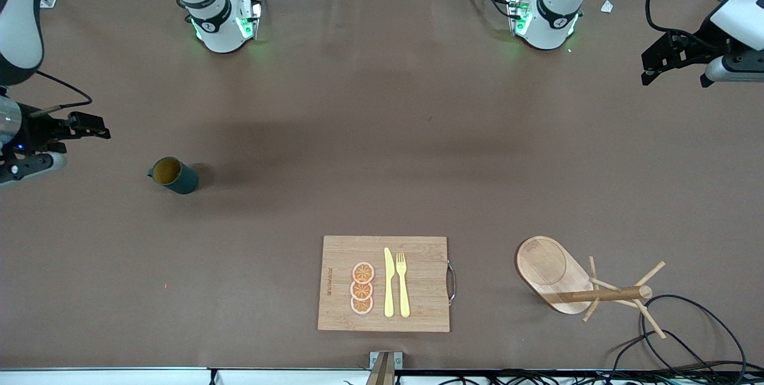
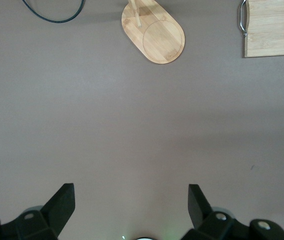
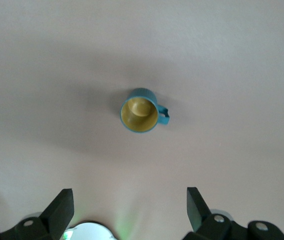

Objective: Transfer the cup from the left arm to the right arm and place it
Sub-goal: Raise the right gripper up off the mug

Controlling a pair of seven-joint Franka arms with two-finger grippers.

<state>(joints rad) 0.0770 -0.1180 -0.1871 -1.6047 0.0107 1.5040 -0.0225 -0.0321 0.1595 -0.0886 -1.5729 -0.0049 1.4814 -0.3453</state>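
Observation:
The dark teal cup stands upright on the table toward the right arm's end, its ochre inside showing. It also shows in the right wrist view, with its handle to one side. My right gripper hangs above the table at the right arm's end, apart from the cup, open and empty. My left gripper hangs over the left arm's end of the table, open and empty, with only bare table between its fingers.
A wooden cutting board with a yellow knife, a fork and orange slices lies near the front camera. A wooden peg rack is beside it toward the left arm's end, with black cables close by. Rack base and board show in the left wrist view.

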